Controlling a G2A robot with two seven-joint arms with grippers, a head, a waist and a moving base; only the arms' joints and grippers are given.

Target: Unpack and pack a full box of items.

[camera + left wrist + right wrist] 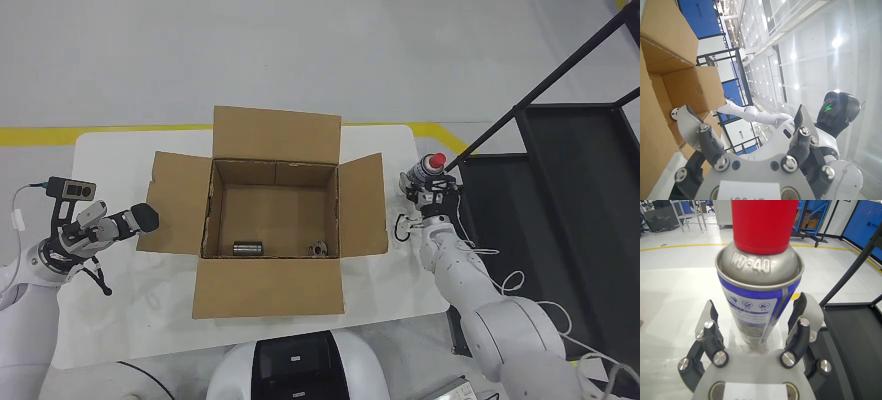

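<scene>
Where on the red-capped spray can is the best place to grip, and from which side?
Probably the straight lower body of the spray can, approached level from the side. It stands upright near the table edge, and fingers would likely slip on its domed shoulder and cap. The right gripper flanks that lower part, fingers open and apart from the can.
</scene>
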